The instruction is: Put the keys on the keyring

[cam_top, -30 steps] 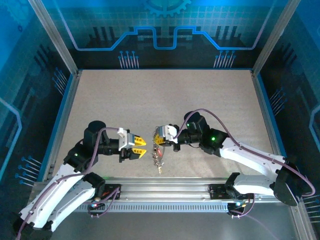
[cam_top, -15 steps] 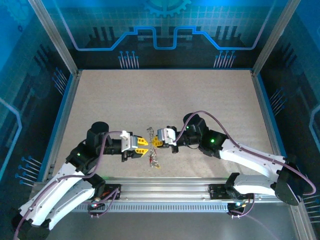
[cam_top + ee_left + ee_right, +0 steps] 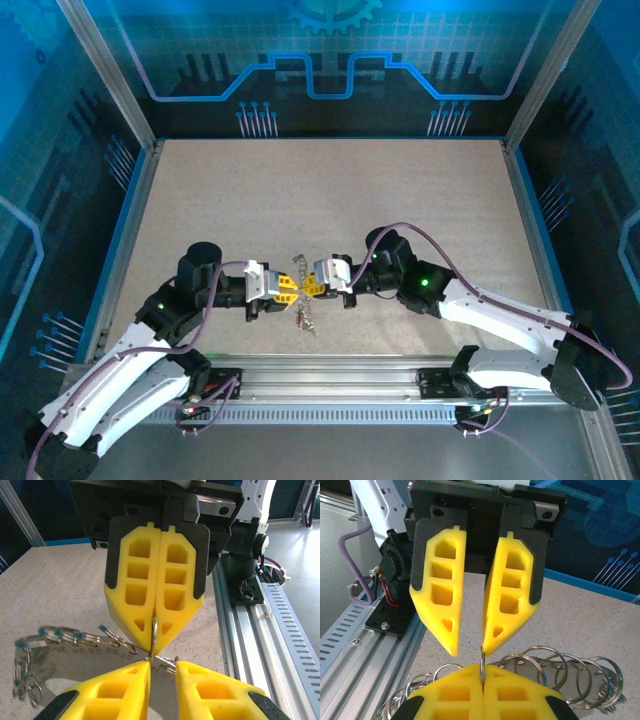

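Keyring [image 3: 482, 659]: thin grey metal loop seen edge-on, standing upright out of the right claw [image 3: 482, 674] at lower centre of the right wrist view. The right claw is pressed together and pinches the keyring between its two yellow fingers, with no gap visible between them.

Left wrist view, same grip from the opposite side:
- The right claw [image 3: 156, 641] sits at centre frame, fingers flush. The keyring [image 3: 154, 626] is a thin line in the seam near their tips.
- The left claw [image 3: 162, 666] is at bottom centre, its fingers slightly spread with a narrow gap between the tips.
- The keyring's free edge sits at the mouth of that gap, close to the finger at lower left. Touching or not: cannot tell.

Right wrist view: the left claw [image 3: 470, 647] faces the camera from upper centre, fingers apart and tips pointing down. The top of the loop lies just below the tip of the finger on the frame's right.

String of linked rings [image 3: 570, 672]: silver split rings, overlapping, spread across the lower right, with more at lower left. In the left wrist view the string [image 3: 75, 637] runs off toward the left edge.

Top view:
- The claws meet tip to tip just below frame centre, over the speckled bench [image 3: 330, 200].
- The left claw [image 3: 287, 289] comes in from the left and the right claw [image 3: 306, 284] from the right.
- The string [image 3: 304, 318] crosses the meeting point, one end toward the upper frame and the other toward the lower frame. Whether it rests on the bench: cannot tell.
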Controlling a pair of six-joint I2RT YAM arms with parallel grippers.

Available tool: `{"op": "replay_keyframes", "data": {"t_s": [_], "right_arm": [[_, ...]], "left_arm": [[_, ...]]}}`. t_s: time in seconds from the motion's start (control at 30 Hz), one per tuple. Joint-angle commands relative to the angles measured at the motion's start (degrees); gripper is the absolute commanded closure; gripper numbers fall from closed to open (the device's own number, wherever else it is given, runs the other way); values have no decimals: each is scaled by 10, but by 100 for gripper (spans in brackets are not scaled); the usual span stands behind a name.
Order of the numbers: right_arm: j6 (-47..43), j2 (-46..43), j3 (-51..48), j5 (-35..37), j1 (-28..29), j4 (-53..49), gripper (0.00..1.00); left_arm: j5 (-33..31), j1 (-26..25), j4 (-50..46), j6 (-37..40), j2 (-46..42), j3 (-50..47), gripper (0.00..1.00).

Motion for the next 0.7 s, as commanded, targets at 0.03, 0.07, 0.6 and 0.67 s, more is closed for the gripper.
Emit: {"op": "replay_keyframes", "data": {"t_s": [0.03, 0.07, 0.6, 0.67], "right_arm": [[-2, -2, 8, -15, 14, 15, 100], [-3, -1, 9, -14, 15, 15, 100], [29, 5, 4, 14, 18, 50, 100], [37, 6, 1, 15, 19, 57, 100]], "left_arm": [[-7, -9, 24, 21, -1, -4, 79], [-10, -10, 25, 23, -1, -5, 79], [-23, -29, 50, 31, 6, -17, 90], [-23, -31, 54, 31, 6, -20, 90]]}}
